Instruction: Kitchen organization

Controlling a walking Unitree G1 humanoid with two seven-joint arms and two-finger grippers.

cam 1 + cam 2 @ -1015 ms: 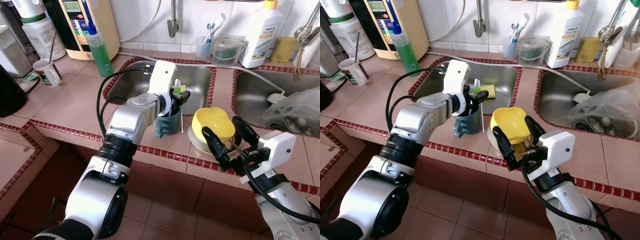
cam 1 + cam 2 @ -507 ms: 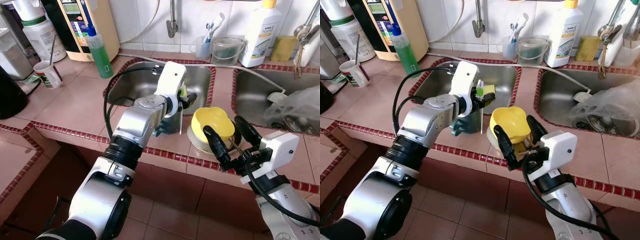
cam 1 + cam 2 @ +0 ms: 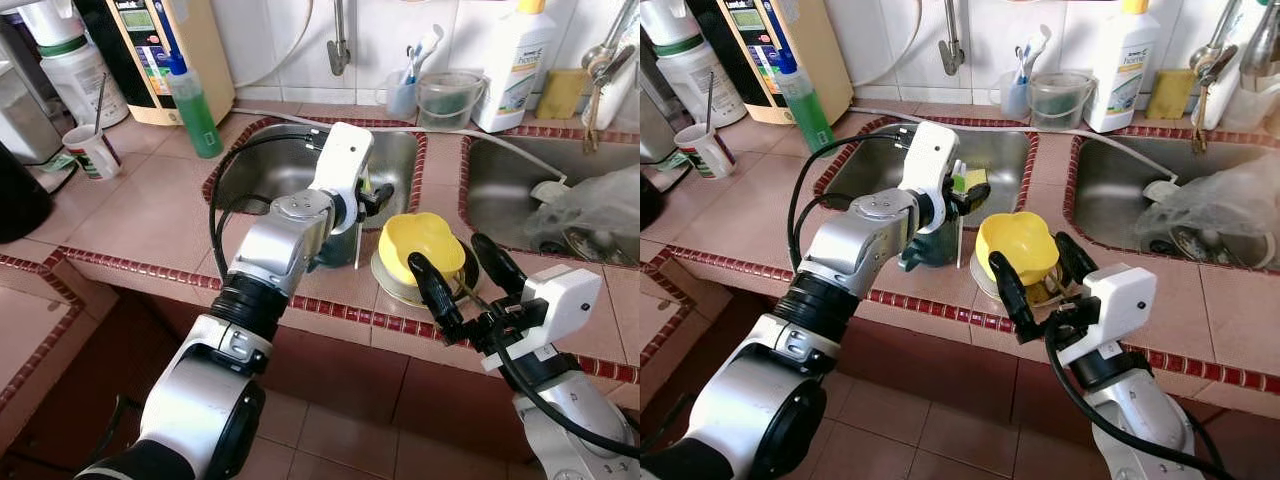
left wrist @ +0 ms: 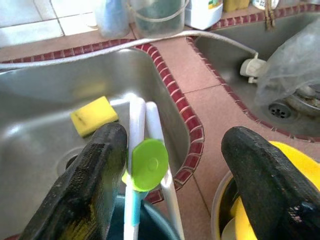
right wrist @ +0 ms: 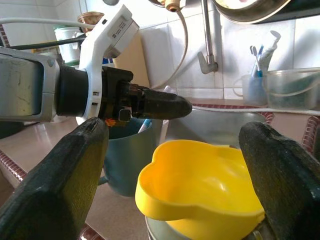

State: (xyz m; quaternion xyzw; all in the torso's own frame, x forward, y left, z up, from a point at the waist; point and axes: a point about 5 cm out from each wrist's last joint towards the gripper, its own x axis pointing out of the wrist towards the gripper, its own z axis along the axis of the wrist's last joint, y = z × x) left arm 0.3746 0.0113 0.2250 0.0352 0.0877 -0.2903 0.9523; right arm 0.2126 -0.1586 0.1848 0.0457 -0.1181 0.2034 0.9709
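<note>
Left wrist view: left gripper point(image 4: 175, 165) spread wide over teal cup point(image 3: 932, 240), nothing held; white-handled utensils with green disc point(image 4: 146, 164) upright between fingers point(image 4: 95, 175), apparently untouched. Cup on tiled counter point(image 3: 150, 210) at sink point(image 3: 270, 165) edge, just beside yellow bowl point(image 3: 425, 243) resting on grey plate point(image 3: 392, 282). Right gripper point(image 3: 462, 285) open wide, fingers either side of bowl, no contact visible, nothing gripped. Bowl likely thin plastic: light, slightly flexible, smooth, prone to slip; best pinched across rim wall, gently. Utensils light, stiff; grasp handles below disc. Cup probably top-heavy with contents; tipping risk.
</note>
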